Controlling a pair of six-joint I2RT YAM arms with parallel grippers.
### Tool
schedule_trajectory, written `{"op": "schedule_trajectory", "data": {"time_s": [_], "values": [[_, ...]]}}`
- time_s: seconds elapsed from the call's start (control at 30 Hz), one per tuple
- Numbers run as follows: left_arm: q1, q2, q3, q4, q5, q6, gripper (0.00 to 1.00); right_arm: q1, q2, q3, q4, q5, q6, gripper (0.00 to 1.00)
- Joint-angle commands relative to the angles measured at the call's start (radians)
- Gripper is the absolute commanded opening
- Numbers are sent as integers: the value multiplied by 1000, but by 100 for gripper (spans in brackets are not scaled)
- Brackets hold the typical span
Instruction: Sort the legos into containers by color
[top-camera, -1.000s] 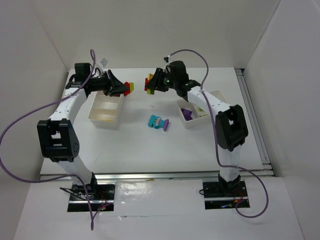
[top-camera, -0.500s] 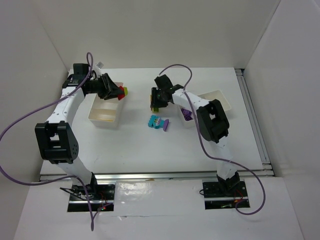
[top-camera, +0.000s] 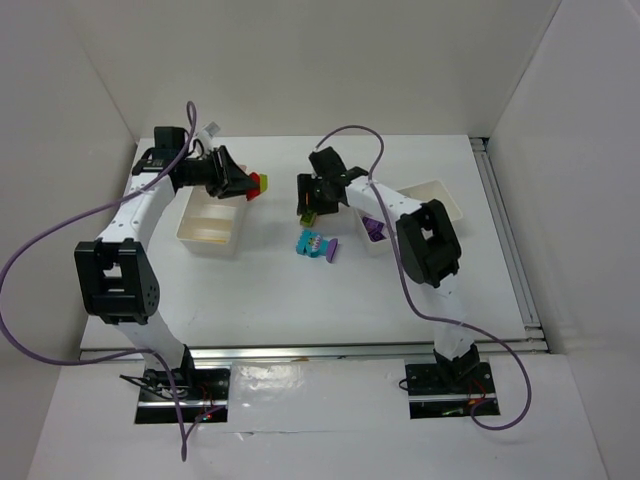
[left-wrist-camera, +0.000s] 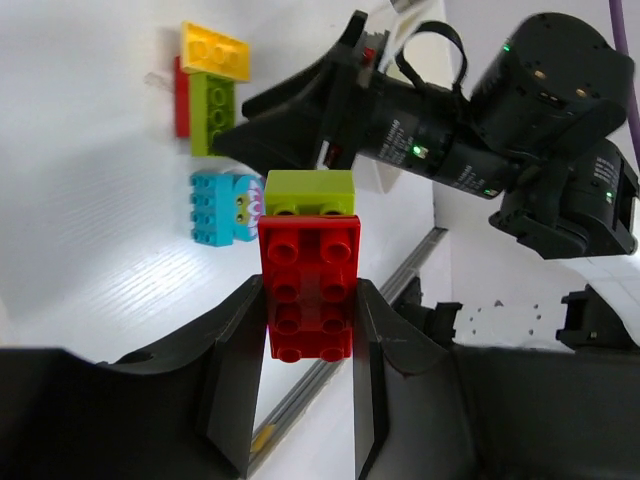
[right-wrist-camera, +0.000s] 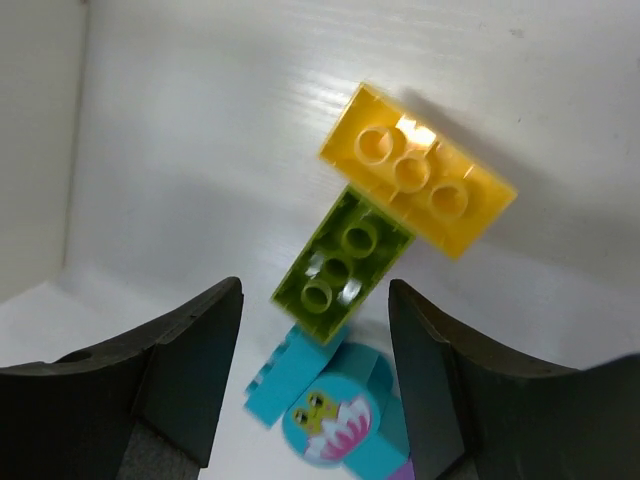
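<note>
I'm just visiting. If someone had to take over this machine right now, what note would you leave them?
Left hand: shut on a red brick with a lime brick stuck to it, near the left tray.
Right hand: open over a yellow-and-lime stack on the table.
Done: purple pieces lie in the right tray.
Left: the stack, the cyan cluster, the held bricks.

One overhead, two close wrist views
</note>
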Motion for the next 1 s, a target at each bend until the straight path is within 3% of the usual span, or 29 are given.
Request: {"op": "schedule_trajectory", "data": {"time_s": [0.0, 0.1, 0.17, 0.2, 0.3, 0.4, 0.6, 0.97], "values": [[1, 13, -1, 89, 143, 23, 0, 1, -219, -50, 40, -70, -24, 68], [-8, 13, -24, 158, 260, 14, 0, -34, -386, -197, 130, -216, -2, 67], [-8, 13, -48, 227, 335, -8, 0, -71, -468, -284, 271, -331, 30, 67], [-8, 13, -60, 258, 356, -19, 0, -86, -537, -373, 392, -462, 50, 70], [-18, 1, -81, 333, 387, -39, 0, -149, -599, -523, 618, -659, 192, 81], [-28, -8, -122, 471, 470, -116, 0, -169, -570, -539, 814, -837, 285, 86], [-56, -18, -140, 571, 527, -182, 0, -169, -501, -498, 879, -872, 340, 87], [-111, -18, -119, 556, 518, -168, 0, -122, -426, -421, 901, -893, 351, 83]]}}
